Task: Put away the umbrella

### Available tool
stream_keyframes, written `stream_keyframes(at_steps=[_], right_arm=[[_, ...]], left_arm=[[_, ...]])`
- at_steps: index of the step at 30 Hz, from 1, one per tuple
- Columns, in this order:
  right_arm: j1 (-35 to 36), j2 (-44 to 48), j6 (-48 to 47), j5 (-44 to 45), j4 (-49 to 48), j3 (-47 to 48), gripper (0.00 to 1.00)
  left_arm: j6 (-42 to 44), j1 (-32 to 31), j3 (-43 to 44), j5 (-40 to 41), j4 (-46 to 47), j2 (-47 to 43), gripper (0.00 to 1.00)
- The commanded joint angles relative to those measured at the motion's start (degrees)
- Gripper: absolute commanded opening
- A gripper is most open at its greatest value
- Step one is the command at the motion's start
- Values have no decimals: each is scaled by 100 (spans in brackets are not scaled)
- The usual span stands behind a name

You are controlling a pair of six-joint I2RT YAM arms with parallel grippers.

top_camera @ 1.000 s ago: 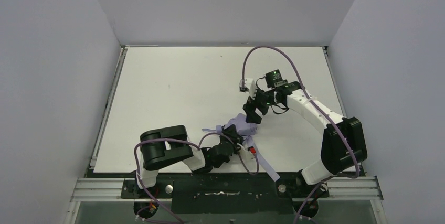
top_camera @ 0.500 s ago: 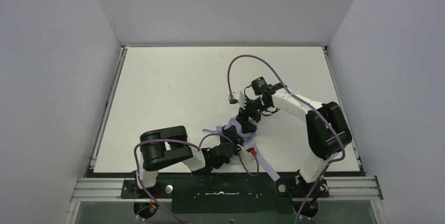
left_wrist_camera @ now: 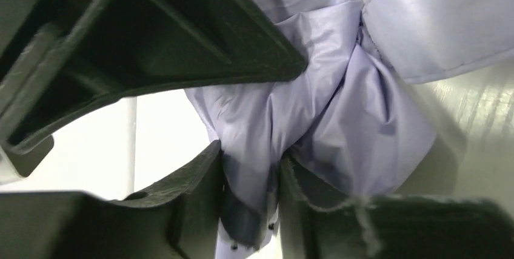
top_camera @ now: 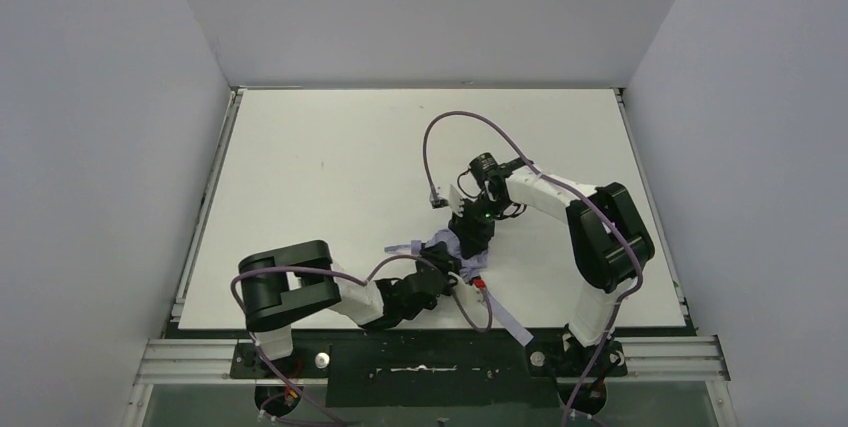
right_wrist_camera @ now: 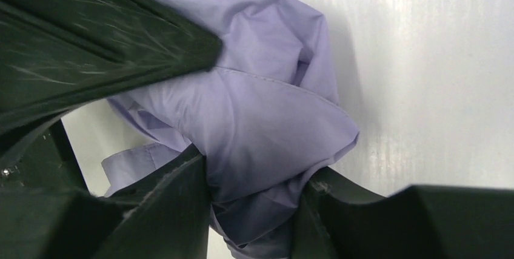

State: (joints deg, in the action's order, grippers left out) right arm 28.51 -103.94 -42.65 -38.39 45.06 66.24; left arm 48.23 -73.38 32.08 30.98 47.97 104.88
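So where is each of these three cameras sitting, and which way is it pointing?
Top external: fixed above and behind the arms, looking down on the table; both arms and bases show, meeting at the umbrella.
Left wrist: on the left arm, looking along the left gripper, whose dark fingers pinch lavender fabric.
Right wrist: on the right arm, looking along the right gripper, fingers either side of the fabric, table beyond.
Shared: both wrist views show the same umbrella.

Robot lab cell, white table (top_camera: 330,177), bare grey enclosure walls (top_camera: 420,7), aluminium mounting rails (top_camera: 190,359)
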Motion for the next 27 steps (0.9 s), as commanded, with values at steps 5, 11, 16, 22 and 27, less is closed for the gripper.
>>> stream_keyframes(at_steps=[5, 11, 16, 22, 27], right_arm=[[-147, -12, -178, 1559, -920, -315, 24], [-12, 552, -539, 1560, -1966, -1071, 22], [192, 1109, -718, 1560, -2914, -1810, 22], [808, 1676, -946, 1769, -3880, -2593, 21], [1338, 2025, -1122, 2129, -4439, -3085, 20]], left_arm=[[-1696, -133, -149, -570, -1992, -1957, 70], [-2630, 8, -400, -1063, -3088, -3993, 70], [-3540, 965, -381, -1876, -4198, -5548, 72], [-4031, 2746, -206, -3741, -4712, -5872, 84], [-4183, 3468, 114, -5134, -4788, -5075, 85]])
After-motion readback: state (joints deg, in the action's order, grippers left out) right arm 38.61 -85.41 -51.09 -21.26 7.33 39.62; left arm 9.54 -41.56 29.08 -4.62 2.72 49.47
